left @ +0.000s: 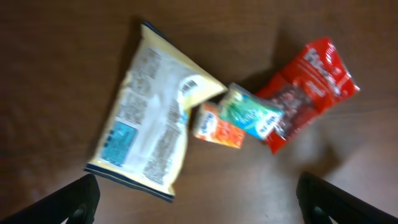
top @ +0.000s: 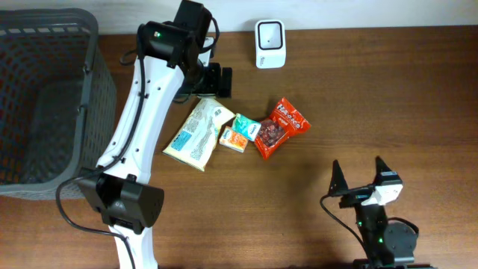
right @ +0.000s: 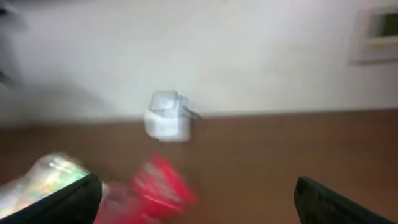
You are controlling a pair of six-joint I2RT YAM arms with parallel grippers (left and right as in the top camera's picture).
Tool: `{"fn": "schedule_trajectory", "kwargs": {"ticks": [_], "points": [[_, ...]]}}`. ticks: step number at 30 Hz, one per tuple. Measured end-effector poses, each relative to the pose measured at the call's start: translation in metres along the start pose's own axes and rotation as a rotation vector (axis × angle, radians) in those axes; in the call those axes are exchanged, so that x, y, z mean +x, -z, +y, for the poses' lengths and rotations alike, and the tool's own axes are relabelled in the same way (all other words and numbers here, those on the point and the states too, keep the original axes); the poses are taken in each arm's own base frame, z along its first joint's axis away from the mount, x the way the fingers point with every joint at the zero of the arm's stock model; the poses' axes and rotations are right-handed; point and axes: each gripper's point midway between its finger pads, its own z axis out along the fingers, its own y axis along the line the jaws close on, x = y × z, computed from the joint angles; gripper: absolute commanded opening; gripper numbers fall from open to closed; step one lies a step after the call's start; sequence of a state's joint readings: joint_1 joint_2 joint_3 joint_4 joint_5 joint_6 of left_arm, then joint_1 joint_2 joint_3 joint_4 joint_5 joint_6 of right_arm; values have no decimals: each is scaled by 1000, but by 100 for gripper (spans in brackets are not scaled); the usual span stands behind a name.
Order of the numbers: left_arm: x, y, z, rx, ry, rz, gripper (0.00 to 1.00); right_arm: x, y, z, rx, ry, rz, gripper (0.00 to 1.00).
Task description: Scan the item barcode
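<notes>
Overhead: grey basket (top: pixel 45 97) at the left edge of the table (top: pixel 418 90); scanner (top: pixel 269 43) by the far edge; cream bag (top: pixel 199 133), two small packets (top: pixel 245 125) and red packet (top: pixel 281 127) clustered mid-table, bare wood around
Left wrist: left gripper (left: pixel 199 208) above the cluster, fingers spread wide, holding nothing
Right wrist: right gripper (right: pixel 199 202) fingers spread wide, empty (view blurred), scanner ahead

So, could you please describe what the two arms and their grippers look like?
Left arm: white links, black joints, a green light, black cable alongside. Right arm: mostly black, white wrist block, green light. The left gripper and right gripper both have black fingers.
</notes>
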State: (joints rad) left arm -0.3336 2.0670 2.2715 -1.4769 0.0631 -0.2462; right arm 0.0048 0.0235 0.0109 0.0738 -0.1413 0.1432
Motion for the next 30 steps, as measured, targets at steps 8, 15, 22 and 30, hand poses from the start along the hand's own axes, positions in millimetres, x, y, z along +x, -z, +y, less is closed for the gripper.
{"fn": "schedule_trajectory", "kwargs": {"ticks": [8,15,22,30], "points": [[-4,-6,12,-72,0,-11,99,-85,24,58,-361,-240,-295,98],[-2,-28,15,-89,1,43,99,-122,27,60,-337,-291,-280,98],[-3,-28,15,-88,-2,41,86,-161,-1,64,-208,-216,181,98],[-2,-28,15,-88,-10,42,76,-194,-57,117,-564,-243,351,40]]}}
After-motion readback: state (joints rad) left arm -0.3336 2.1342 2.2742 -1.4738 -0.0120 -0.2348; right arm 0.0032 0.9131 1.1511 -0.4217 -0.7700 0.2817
